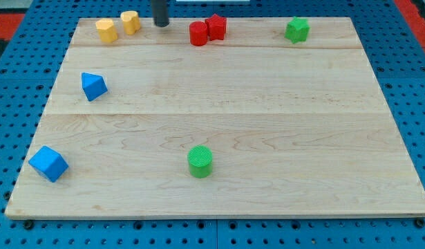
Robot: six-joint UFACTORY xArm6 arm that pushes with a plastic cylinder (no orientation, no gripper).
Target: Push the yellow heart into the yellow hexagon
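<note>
A wooden board (219, 104) lies on a blue table with holes (32, 69). The yellow heart (130, 22) sits at the view's top left, just beside the yellow hexagon (106, 30). My tip (161, 25) stands near the heart's right side. It has no pincer.

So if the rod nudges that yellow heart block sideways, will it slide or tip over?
The yellow heart looks squat and flat-based, so it probably slides rather than tips. Its lobed sides may make it twist off my tip, which is just to its right. The wooden board looks smooth.
</note>
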